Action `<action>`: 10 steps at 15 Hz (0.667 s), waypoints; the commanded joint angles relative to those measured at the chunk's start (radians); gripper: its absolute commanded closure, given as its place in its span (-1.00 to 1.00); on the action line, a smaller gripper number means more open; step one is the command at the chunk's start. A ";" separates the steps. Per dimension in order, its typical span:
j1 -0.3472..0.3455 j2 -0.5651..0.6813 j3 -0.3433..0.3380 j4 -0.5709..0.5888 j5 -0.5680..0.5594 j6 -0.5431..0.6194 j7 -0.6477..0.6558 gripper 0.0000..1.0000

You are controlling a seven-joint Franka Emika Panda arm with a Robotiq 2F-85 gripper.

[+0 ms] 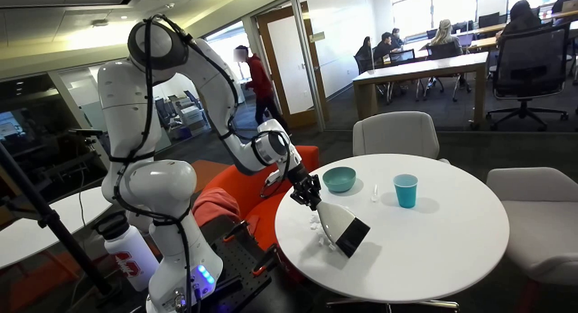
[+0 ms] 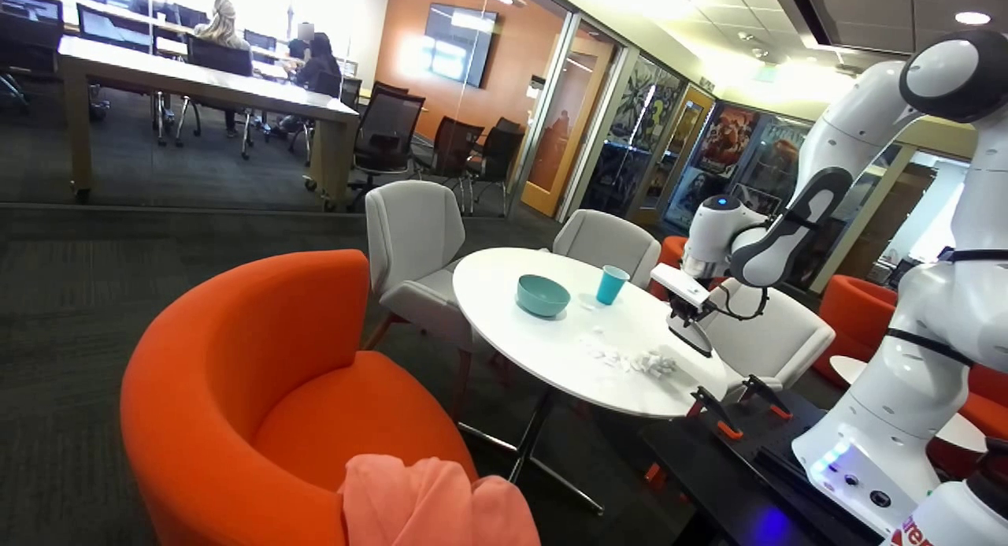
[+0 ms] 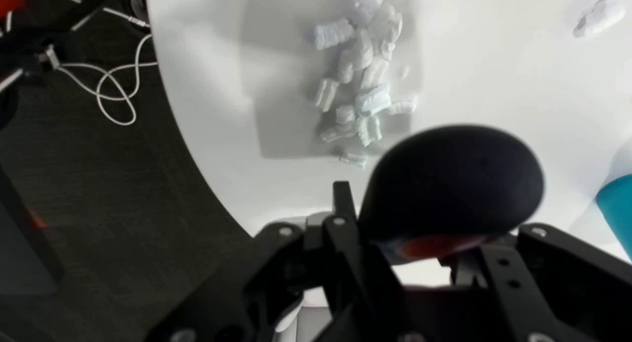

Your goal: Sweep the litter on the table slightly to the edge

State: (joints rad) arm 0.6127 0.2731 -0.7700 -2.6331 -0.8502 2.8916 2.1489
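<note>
Clustered white litter (image 3: pixel 363 52) on table (image 1: pixel 433 245)

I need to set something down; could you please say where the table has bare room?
In an exterior view, the widest bare patch on the table lies between the blue cup and the right-hand grey chair; a smaller one separates cup and brush. The left side there is crowded by brush, litter and bowl.

Your gripper (image 3: pixel 419 233) grasps brush (image 3: pixel 454 189); dark rounded end blurred. Above it in your wrist view, litter (image 3: pixel 364 48) lies on table (image 3: pixel 210 90) in loose white cluster. Blue cup (image 3: pixel 620 211) cut off by right edge; white cable (image 3: pixel 122 123) loops left of table.
</note>
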 commanded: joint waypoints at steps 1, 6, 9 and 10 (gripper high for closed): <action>0.010 0.072 -0.022 -0.004 -0.030 0.133 0.101 0.72; 0.023 0.163 -0.034 -0.005 -0.014 0.220 0.154 0.72; 0.015 0.196 -0.008 -0.006 0.007 0.252 0.165 0.72; 0.007 0.197 0.008 -0.010 0.016 0.259 0.165 0.72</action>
State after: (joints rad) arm 0.6130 0.4439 -0.7759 -2.6389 -0.8494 3.1005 2.2761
